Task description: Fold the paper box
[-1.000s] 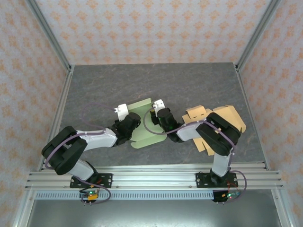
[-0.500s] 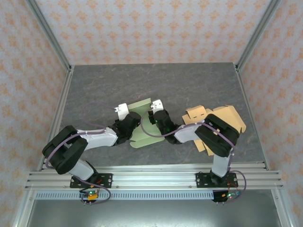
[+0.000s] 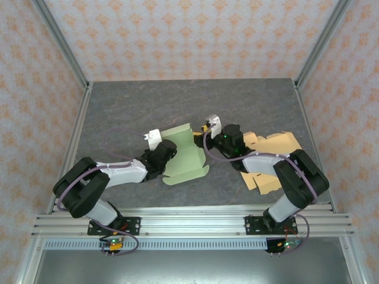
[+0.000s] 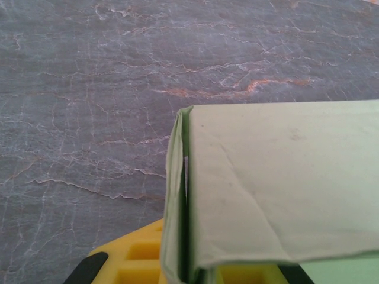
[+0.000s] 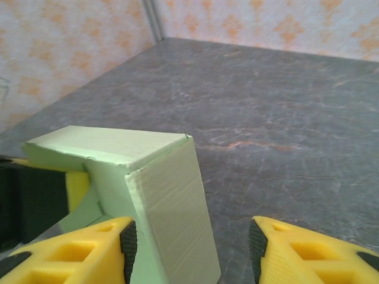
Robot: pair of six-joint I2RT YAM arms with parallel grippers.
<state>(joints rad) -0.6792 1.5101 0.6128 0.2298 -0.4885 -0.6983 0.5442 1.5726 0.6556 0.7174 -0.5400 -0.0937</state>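
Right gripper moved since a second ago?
Yes: the right gripper rose and opened wider, still by the green box's edge; the tan cardboard stayed put.

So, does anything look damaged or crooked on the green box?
Yes, slightly. In the left wrist view the green box has a diagonal crease across its flat panel, and the folded side wall gapes a little at the corner.

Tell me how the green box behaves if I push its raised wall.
Probably light and floppy: the green box is thin creased sheet. Its raised wall may bend or spring open; the corner seam gapes. It likely won't slide, since the left gripper is shut on its edge.
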